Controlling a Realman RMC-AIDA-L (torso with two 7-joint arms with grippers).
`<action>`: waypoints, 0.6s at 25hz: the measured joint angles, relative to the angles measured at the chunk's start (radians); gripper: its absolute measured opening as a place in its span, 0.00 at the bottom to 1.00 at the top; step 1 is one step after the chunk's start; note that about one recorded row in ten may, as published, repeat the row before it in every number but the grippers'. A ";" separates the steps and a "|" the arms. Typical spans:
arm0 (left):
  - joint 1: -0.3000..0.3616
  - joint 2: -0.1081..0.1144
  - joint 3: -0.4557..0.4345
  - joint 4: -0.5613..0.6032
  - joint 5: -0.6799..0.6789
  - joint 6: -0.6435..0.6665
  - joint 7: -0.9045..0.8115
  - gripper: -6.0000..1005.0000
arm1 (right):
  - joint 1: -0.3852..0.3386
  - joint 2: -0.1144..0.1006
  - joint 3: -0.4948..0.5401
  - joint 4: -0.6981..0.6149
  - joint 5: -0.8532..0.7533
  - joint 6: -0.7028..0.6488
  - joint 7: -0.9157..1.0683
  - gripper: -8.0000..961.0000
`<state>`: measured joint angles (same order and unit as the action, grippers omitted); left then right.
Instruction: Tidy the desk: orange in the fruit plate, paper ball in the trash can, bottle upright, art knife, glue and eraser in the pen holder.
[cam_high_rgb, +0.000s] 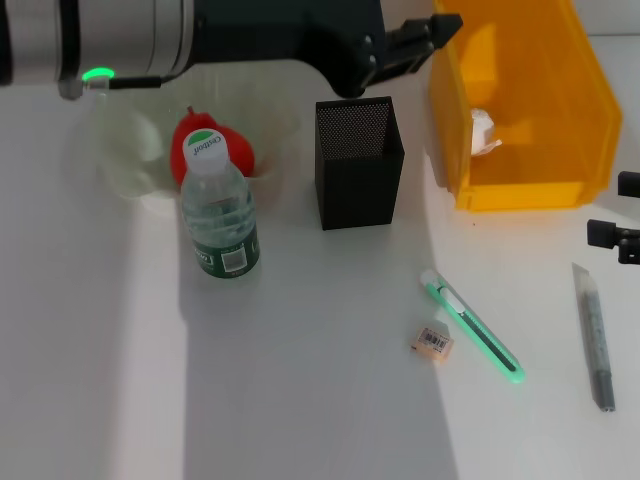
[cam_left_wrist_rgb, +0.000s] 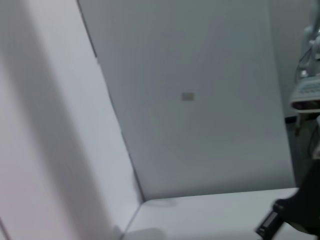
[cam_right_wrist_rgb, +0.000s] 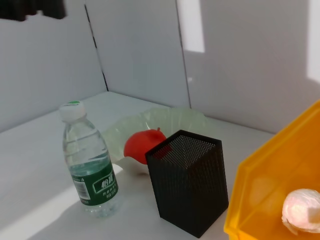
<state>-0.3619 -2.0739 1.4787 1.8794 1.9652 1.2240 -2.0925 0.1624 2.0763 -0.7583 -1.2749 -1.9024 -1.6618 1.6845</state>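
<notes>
The orange (cam_high_rgb: 222, 146) lies in the pale-green fruit plate (cam_high_rgb: 120, 160). The bottle (cam_high_rgb: 220, 215) stands upright in front of it. The empty black mesh pen holder (cam_high_rgb: 358, 160) stands mid-desk. The paper ball (cam_high_rgb: 484, 130) lies inside the yellow trash can (cam_high_rgb: 535, 110). The green art knife (cam_high_rgb: 475, 325), the eraser (cam_high_rgb: 433, 343) and the grey glue stick (cam_high_rgb: 595, 335) lie on the desk at the front right. My left gripper (cam_high_rgb: 425, 42) is nearly closed and empty, high by the trash can's left rim. My right gripper (cam_high_rgb: 620, 210) is open at the right edge, just behind the glue stick.
The right wrist view shows the bottle (cam_right_wrist_rgb: 90, 165), orange (cam_right_wrist_rgb: 142, 145), fruit plate (cam_right_wrist_rgb: 175, 120), pen holder (cam_right_wrist_rgb: 187, 185), trash can (cam_right_wrist_rgb: 270, 200) and paper ball (cam_right_wrist_rgb: 302, 210). White walls stand behind the desk. The left arm spans the back of the desk.
</notes>
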 joint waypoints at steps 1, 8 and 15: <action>0.000 0.000 0.000 0.000 0.000 0.000 0.000 0.26 | 0.006 -0.001 0.006 -0.028 -0.024 -0.008 0.042 0.87; 0.209 0.001 0.162 -0.384 -0.381 -0.050 0.590 0.58 | 0.106 -0.018 0.009 -0.222 -0.240 -0.092 0.450 0.87; 0.177 0.001 0.164 -0.926 -0.652 0.127 1.040 0.76 | 0.298 0.000 -0.047 -0.289 -0.524 -0.200 0.714 0.87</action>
<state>-0.1851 -2.0726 1.6422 0.9537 1.3128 1.3511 -1.0521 0.4607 2.0764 -0.8056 -1.5634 -2.4260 -1.8613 2.3982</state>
